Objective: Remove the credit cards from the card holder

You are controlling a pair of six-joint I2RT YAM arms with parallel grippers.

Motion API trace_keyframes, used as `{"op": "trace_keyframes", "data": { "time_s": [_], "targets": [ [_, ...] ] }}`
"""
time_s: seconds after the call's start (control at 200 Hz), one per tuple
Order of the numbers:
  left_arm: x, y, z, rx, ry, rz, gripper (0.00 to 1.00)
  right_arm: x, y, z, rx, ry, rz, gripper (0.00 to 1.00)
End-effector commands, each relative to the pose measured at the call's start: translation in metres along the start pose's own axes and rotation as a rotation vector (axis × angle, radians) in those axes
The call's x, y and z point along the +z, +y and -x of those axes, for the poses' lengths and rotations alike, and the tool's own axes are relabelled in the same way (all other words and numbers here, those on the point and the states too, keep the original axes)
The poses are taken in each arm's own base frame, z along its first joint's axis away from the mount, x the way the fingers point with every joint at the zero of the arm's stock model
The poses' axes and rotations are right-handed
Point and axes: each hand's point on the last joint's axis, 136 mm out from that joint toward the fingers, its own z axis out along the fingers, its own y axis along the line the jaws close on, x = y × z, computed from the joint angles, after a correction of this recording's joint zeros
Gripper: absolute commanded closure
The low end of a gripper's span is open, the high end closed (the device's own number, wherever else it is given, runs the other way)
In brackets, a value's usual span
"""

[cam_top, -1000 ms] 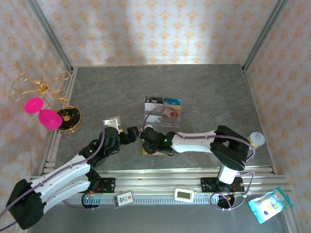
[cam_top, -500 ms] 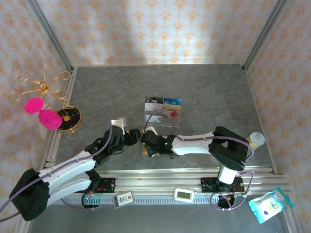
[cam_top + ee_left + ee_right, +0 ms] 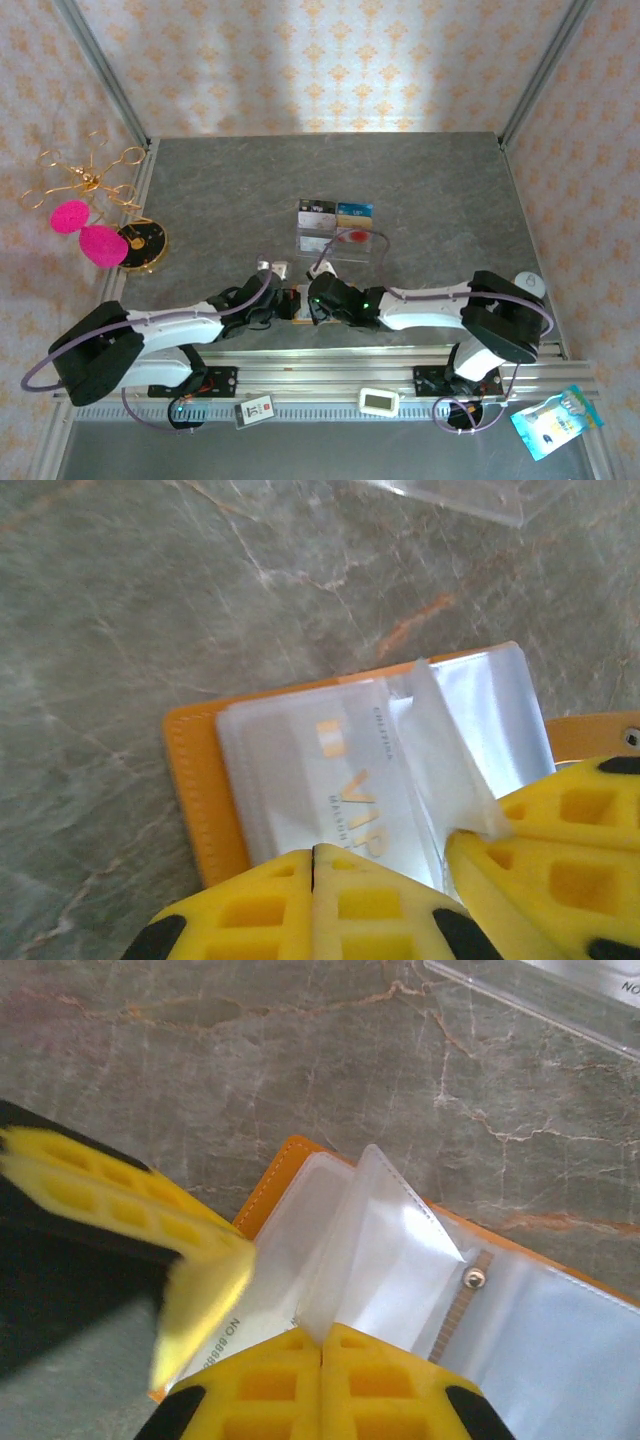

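The orange card holder (image 3: 195,790) lies open on the grey table, its clear sleeves showing. A pale credit card (image 3: 350,790) with gold VIP lettering sits inside a sleeve. My left gripper (image 3: 314,858) is shut, its yellow tips pressed side by side on the card's near edge. My right gripper (image 3: 321,1342) is shut on one clear sleeve page (image 3: 390,1250), which stands up from the holder (image 3: 275,1175). In the top view the two grippers, left (image 3: 284,303) and right (image 3: 313,303), meet over the holder (image 3: 298,317). The left fingers (image 3: 110,1195) look blurred in the right wrist view.
A clear acrylic tray (image 3: 337,228) holding cards stands just beyond the holder. At the left are a gold wire ornament with pink pompoms (image 3: 85,215) and a black-and-gold disc (image 3: 143,243). A white round object (image 3: 530,285) sits at the right edge.
The left gripper came in from the left, dropped onto the holder and shut. The right gripper shut on the sleeve page. The left gripper now lies lower and nearer the front edge.
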Motion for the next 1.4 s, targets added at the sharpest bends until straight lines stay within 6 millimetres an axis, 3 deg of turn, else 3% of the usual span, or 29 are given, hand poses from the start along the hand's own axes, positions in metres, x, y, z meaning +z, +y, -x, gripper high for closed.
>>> {"op": "trace_keyframes", "data": {
  "time_s": [0.0,0.05,0.12,0.24,0.355,0.466,0.566,0.626,0.751,0.861,0.976,1.111,1.221,1.311,1.397],
  "targets": [
    [0.005,-0.032,0.015,0.022,-0.016,-0.089,0.99,-0.013,0.004,0.016,0.055,-0.082,0.03,0.8],
    [0.008,-0.038,0.015,0.033,-0.004,-0.101,0.95,-0.022,-0.001,0.02,0.08,-0.113,0.022,0.66],
    [0.013,-0.047,0.013,0.056,0.016,-0.115,0.92,-0.038,-0.013,0.028,0.122,-0.176,-0.012,0.62],
    [0.024,-0.063,0.008,0.089,0.061,-0.14,0.88,-0.065,-0.033,0.035,0.179,-0.256,-0.063,0.62],
    [0.044,-0.07,-0.01,0.113,0.157,-0.147,0.88,-0.083,-0.05,0.038,0.243,-0.308,-0.102,0.62],
    [0.06,-0.068,-0.031,0.138,0.254,-0.131,0.88,-0.094,-0.056,0.038,0.283,-0.346,-0.099,0.63],
    [0.061,-0.067,-0.039,0.159,0.288,-0.118,0.88,-0.098,-0.057,0.04,0.296,-0.357,-0.091,0.64],
    [0.055,-0.063,-0.032,0.147,0.243,-0.091,0.88,-0.096,-0.055,0.04,0.303,-0.351,-0.084,0.64],
    [0.018,-0.053,0.004,0.093,0.04,-0.06,0.86,-0.087,-0.041,0.039,0.294,-0.303,-0.021,0.73],
    [-0.004,-0.029,0.022,0.033,-0.06,-0.017,0.87,-0.074,-0.022,0.039,0.299,-0.212,0.105,0.8],
    [-0.003,-0.004,0.019,-0.003,-0.038,0.015,0.95,-0.058,-0.006,0.033,0.314,-0.094,0.213,0.8],
    [0.004,-0.007,0.021,0.024,-0.037,0.001,0.95,-0.038,0.006,0.02,0.359,0.045,0.282,0.79],
    [0.01,-0.011,0.023,0.037,-0.029,-0.013,0.95,-0.021,-0.007,0.004,0.412,0.119,0.238,0.8],
    [0.008,-0.018,0.026,0.05,-0.035,-0.037,0.87,-0.015,-0.02,-0.002,0.405,0.131,0.163,0.78],
    [0.004,-0.012,0.026,0.047,-0.054,-0.018,0.86,-0.011,-0.027,-0.008,0.414,0.147,0.133,0.77]
  ]
}}
